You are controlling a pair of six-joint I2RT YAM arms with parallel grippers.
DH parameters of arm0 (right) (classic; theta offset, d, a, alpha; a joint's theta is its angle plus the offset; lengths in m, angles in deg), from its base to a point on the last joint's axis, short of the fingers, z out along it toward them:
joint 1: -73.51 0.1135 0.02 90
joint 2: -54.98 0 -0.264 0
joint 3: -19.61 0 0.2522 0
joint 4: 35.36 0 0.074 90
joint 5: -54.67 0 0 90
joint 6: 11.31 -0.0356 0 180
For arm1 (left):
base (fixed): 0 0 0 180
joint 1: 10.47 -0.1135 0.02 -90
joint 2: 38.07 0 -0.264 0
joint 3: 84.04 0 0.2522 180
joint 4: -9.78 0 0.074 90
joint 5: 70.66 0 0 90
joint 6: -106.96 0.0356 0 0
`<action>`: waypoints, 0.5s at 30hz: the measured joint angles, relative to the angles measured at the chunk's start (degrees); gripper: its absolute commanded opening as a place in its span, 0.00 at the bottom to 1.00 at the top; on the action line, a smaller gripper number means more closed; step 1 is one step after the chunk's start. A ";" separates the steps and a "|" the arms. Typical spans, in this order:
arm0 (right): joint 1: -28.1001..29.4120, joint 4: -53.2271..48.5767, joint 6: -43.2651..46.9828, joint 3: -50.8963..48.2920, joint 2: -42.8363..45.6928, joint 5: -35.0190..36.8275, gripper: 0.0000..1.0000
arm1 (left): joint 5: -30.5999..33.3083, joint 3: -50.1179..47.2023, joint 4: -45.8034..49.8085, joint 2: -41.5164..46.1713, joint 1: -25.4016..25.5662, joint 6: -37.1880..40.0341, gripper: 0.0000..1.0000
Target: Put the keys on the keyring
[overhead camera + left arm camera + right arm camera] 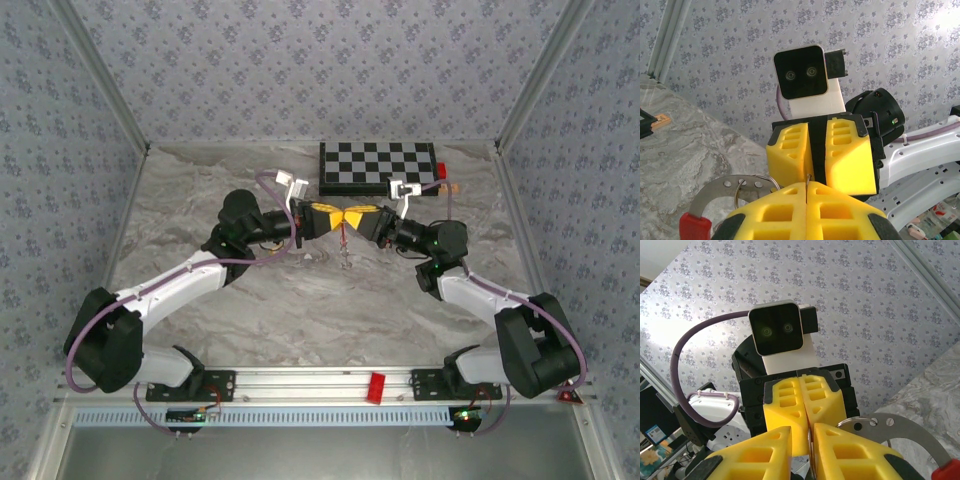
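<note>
My two grippers meet tip to tip above the middle of the table, the left gripper [335, 217] facing the right gripper [357, 217]. The keyring [346, 255] hangs below them. In the left wrist view it is a flat grey arc with holes [715, 195], a red end [692, 224] and a thin wire loop [747, 181]. The left gripper [806, 184] is shut on a thin metal edge of that loop. The right gripper [811, 429] is part open around the wire, with the grey arc [905, 432] to its right. One tan wooden block lies by the checkerboard.
A black-and-white checkerboard [377, 166] lies at the back of the marble table, with a small red block [441, 170] at its right end. A red piece [377, 387] sits on the front rail between the arm bases. Patterned walls close in the table.
</note>
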 measured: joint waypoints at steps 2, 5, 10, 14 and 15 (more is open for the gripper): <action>0.00 0.00 0.00 0.00 -0.04 -0.02 0.20 | 0.13 -0.02 0.00 0.00 0.00 -0.09 0.00; -0.02 0.00 0.00 -0.02 -0.11 0.00 0.20 | 0.33 -0.04 0.02 0.00 0.00 -0.13 0.00; -0.17 0.00 0.00 -0.13 -0.11 -0.02 0.21 | 0.55 -0.13 0.00 0.00 0.00 -0.15 0.00; -0.28 0.00 0.00 -0.17 -0.39 -0.07 0.21 | 1.01 -0.13 -0.02 0.00 0.00 -0.13 0.00; -0.28 0.00 0.00 -0.22 -0.50 -0.07 0.20 | 1.18 -0.13 -0.02 0.00 -0.02 -0.15 0.00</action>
